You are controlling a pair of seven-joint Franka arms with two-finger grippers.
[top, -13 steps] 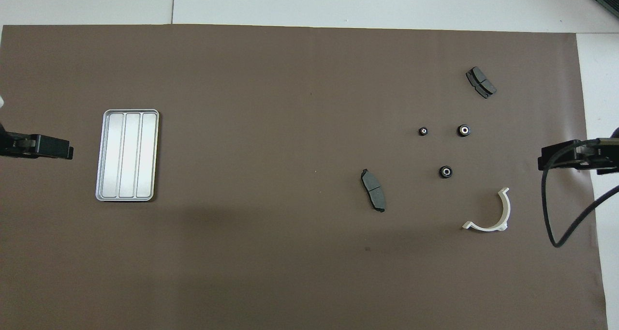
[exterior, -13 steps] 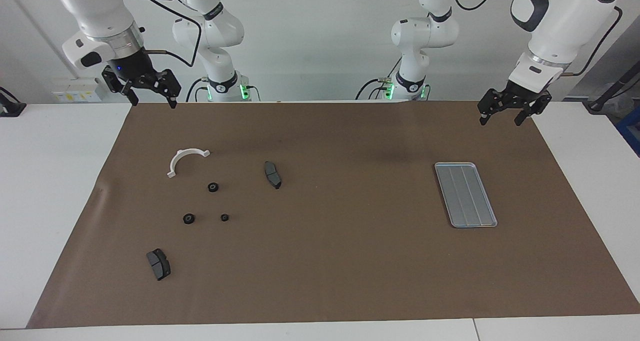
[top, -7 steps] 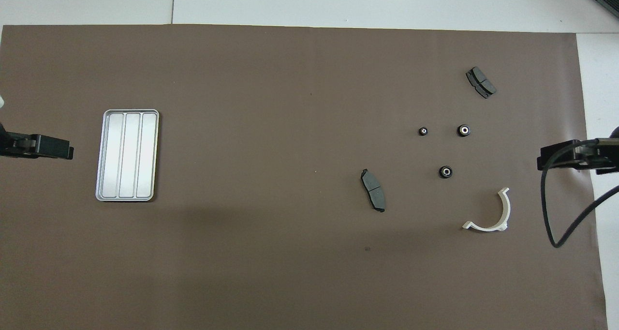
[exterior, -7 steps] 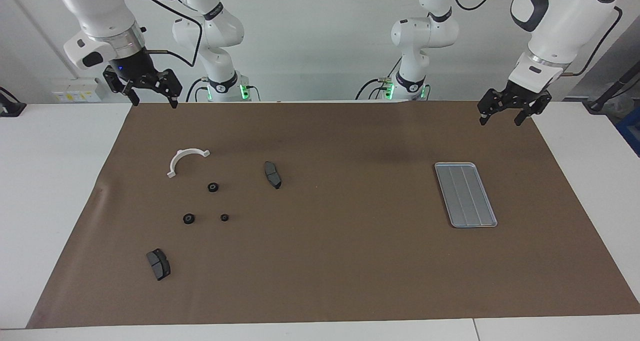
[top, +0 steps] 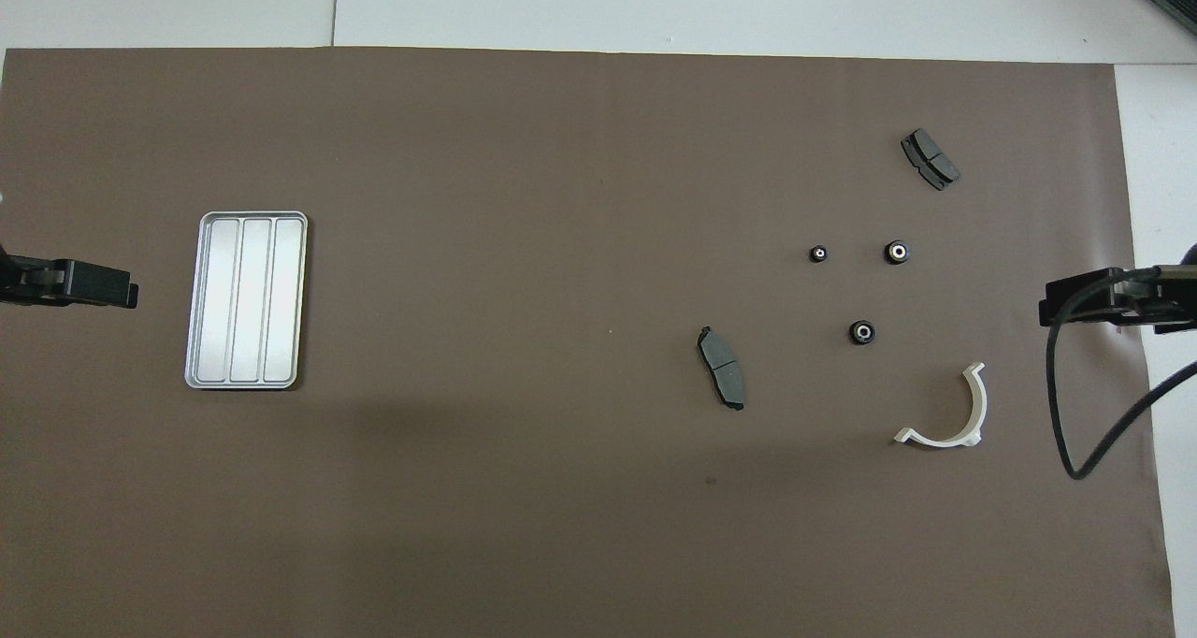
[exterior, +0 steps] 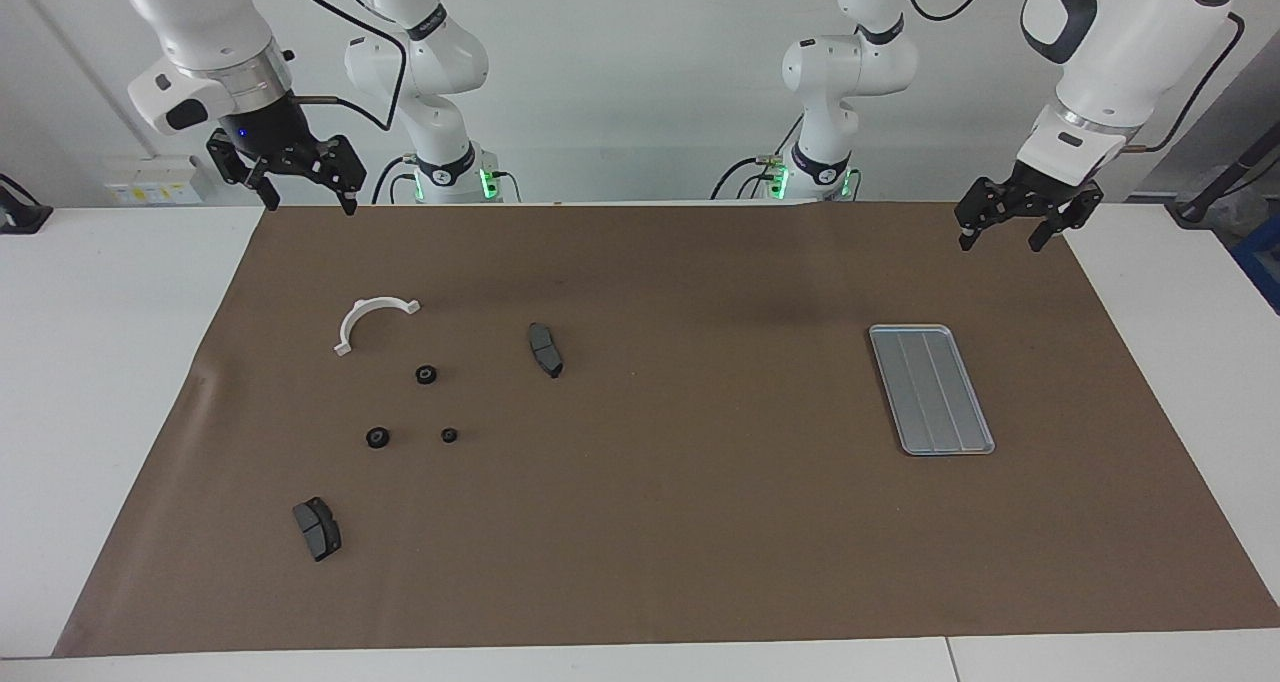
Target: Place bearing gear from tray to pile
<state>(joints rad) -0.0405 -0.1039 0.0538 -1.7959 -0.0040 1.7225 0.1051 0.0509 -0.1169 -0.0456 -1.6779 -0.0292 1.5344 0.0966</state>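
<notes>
The silver tray (exterior: 931, 390) (top: 247, 299) lies empty on the brown mat toward the left arm's end. The pile lies toward the right arm's end: a white bracket (exterior: 358, 314) (top: 981, 409), three black gears (exterior: 426, 374) (exterior: 377, 438) (exterior: 449, 435) and two brake pads (exterior: 545, 349) (exterior: 317, 528). My left gripper (exterior: 1000, 240) hangs open and empty over the mat's side edge by the tray. My right gripper (exterior: 307, 202) hangs open and empty over the mat's side edge by the bracket.
The brown mat (exterior: 700, 522) covers most of the white table (exterior: 110, 382). The gears also show in the overhead view (top: 862, 332) (top: 897, 252) (top: 818, 253), as do the pads (top: 722, 367) (top: 930, 159).
My right gripper has risen slightly. The left gripper and all parts have stayed in place.
</notes>
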